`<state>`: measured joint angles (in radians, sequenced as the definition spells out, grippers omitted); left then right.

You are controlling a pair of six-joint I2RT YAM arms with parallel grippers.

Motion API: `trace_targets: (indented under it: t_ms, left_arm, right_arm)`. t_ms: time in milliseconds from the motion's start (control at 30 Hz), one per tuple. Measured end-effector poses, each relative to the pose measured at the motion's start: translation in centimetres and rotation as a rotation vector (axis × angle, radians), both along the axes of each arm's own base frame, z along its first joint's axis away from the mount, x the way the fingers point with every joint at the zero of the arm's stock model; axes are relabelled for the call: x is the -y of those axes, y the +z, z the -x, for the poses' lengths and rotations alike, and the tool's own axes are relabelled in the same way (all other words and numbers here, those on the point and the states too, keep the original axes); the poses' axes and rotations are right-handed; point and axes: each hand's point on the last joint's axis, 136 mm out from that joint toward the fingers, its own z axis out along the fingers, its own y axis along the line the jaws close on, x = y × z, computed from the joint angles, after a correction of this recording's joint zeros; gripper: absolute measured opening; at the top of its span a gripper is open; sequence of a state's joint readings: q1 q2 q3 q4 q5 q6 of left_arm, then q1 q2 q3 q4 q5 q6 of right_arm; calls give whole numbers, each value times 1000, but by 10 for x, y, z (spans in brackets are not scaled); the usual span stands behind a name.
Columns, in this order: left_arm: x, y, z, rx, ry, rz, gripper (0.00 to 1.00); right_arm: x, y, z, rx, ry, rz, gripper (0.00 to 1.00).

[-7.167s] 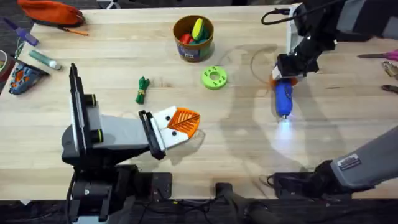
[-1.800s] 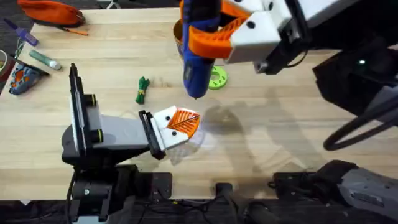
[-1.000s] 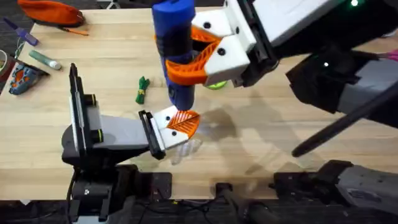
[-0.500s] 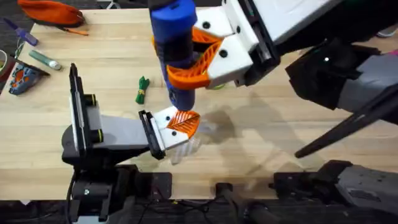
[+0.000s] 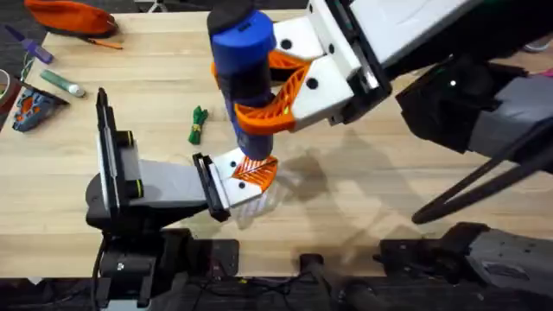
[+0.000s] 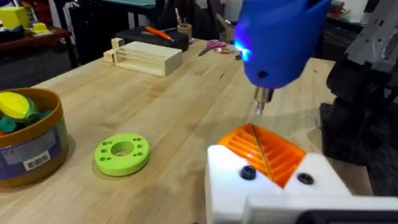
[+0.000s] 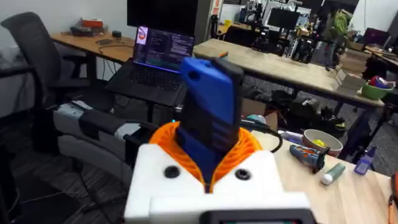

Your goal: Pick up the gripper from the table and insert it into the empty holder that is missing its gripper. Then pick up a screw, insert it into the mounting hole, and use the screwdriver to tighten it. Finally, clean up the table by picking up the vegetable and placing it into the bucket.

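The right gripper [image 5: 272, 95] has its jaws pinched on the blue screwdriver [image 5: 244, 65], which stands nearly upright between the two orange ribbed pads; the right wrist view shows the blue body [image 7: 208, 118] rising from the cleft of those pads. In the left wrist view the screwdriver's [image 6: 277, 40] thin metal tip points down just above the orange pad, with a small blue light lit on its side. Whether the tip touches the pad cannot be told.

Directly under the screwdriver sits the left gripper [image 5: 246, 177], resting low over the bench [image 5: 363, 216], pointing toward the right. Its white mounts carry the orange ribbed pad [image 6: 264, 149], with two dark screw holes showing in the white front below it. Its jaws are shut.

Farther out on the bench, the small green vegetable [image 5: 198, 123] lies near the left gripper, beyond it and toward the left arm's side, well clear of both sets of jaws. The mustard-yellow bucket [image 6: 28, 143] stands on the bench holding coloured toy pieces, with the flat green ring-shaped disc [image 6: 122, 152] lying just beside it. A light wooden box [image 6: 146, 57] sits at the far part of the bench.
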<state>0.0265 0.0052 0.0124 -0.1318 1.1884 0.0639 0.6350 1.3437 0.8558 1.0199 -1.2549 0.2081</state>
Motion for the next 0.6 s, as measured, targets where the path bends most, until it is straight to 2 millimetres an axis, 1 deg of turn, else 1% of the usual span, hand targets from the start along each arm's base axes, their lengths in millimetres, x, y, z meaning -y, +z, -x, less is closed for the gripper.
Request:
trace_targets:
  t_ms: [333,600]
  left_arm:
    - [0,0,0,0,0,0,16]
    - [0,0,0,0,0,0,16]
  right_arm:
    - [-6,0,11,19,28,-10,22]
    - [-10,3,4,2,-18,-25,22]
